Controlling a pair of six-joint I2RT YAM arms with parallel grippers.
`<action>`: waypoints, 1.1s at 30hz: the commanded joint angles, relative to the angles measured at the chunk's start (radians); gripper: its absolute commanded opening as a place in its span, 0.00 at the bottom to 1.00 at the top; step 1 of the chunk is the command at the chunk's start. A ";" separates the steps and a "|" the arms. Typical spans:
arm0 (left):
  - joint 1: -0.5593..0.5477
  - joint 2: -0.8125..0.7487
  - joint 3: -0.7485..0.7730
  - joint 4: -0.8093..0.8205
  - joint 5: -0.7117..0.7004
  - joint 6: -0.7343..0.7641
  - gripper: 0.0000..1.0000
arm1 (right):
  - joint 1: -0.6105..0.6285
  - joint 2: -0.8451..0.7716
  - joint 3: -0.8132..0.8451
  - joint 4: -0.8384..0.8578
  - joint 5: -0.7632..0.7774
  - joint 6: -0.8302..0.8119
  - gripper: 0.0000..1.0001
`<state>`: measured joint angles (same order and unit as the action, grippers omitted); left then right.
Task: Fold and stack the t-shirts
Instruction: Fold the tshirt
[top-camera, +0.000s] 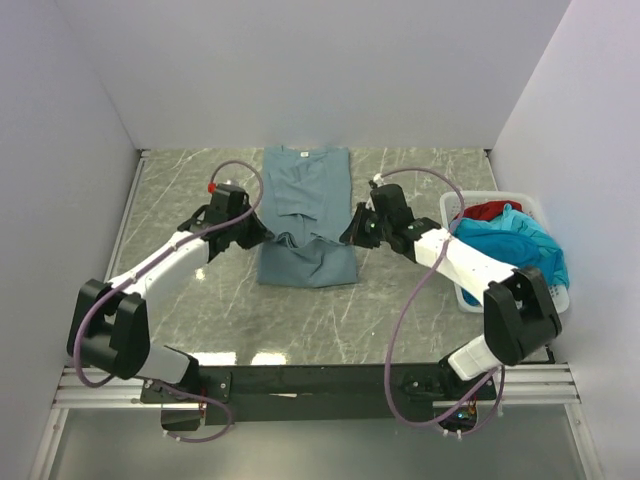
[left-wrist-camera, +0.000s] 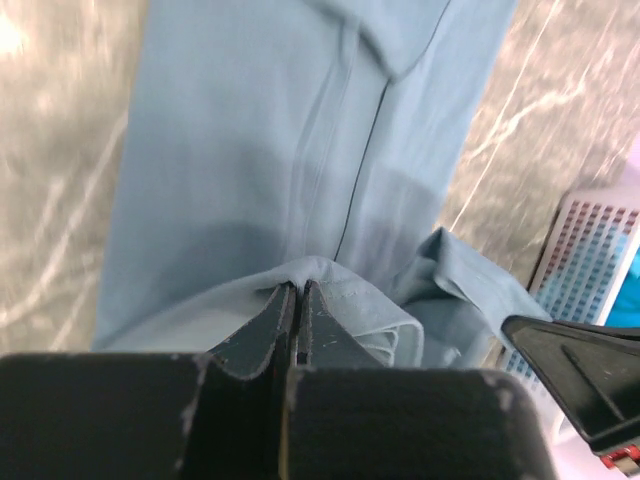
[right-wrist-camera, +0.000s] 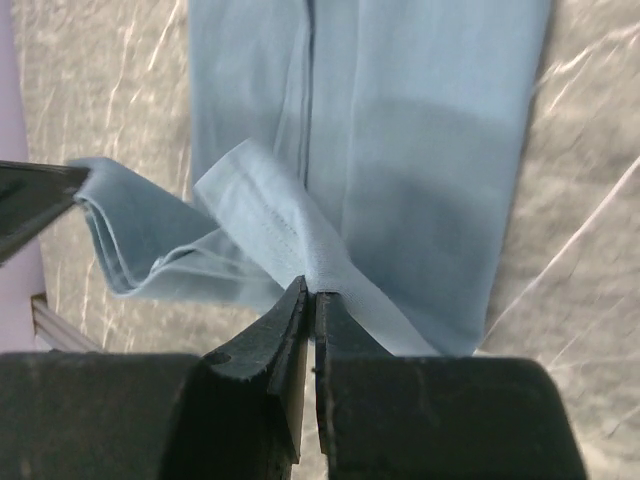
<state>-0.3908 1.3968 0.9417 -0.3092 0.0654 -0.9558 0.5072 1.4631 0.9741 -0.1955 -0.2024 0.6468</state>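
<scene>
A grey-blue t-shirt (top-camera: 307, 205) lies lengthwise in the middle of the table, folded into a long strip, its near hem lifted off the table. My left gripper (top-camera: 262, 233) (left-wrist-camera: 299, 287) is shut on the hem's left part, cloth (left-wrist-camera: 300, 150) pinched between its fingertips. My right gripper (top-camera: 350, 235) (right-wrist-camera: 312, 292) is shut on the hem's right part, the cloth (right-wrist-camera: 400, 120) stretching away from it. A turquoise t-shirt (top-camera: 520, 245) and a red t-shirt (top-camera: 487, 211) lie bunched in the basket.
A white lattice basket (top-camera: 465, 295) stands at the right edge of the marble table (top-camera: 200, 310); its wall (left-wrist-camera: 590, 260) shows in the left wrist view. Grey walls close in the table on three sides.
</scene>
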 joint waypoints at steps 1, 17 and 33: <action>0.039 0.025 0.080 0.045 0.033 0.080 0.01 | -0.032 0.043 0.096 -0.004 0.000 -0.038 0.02; 0.112 0.280 0.235 0.050 0.053 0.141 0.01 | -0.105 0.284 0.276 -0.019 -0.057 -0.047 0.03; 0.155 0.407 0.336 0.045 0.065 0.177 0.57 | -0.127 0.456 0.439 -0.125 0.112 -0.018 0.57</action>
<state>-0.2455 1.8183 1.2167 -0.2848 0.1413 -0.7940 0.3912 1.9015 1.3312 -0.2810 -0.1432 0.6338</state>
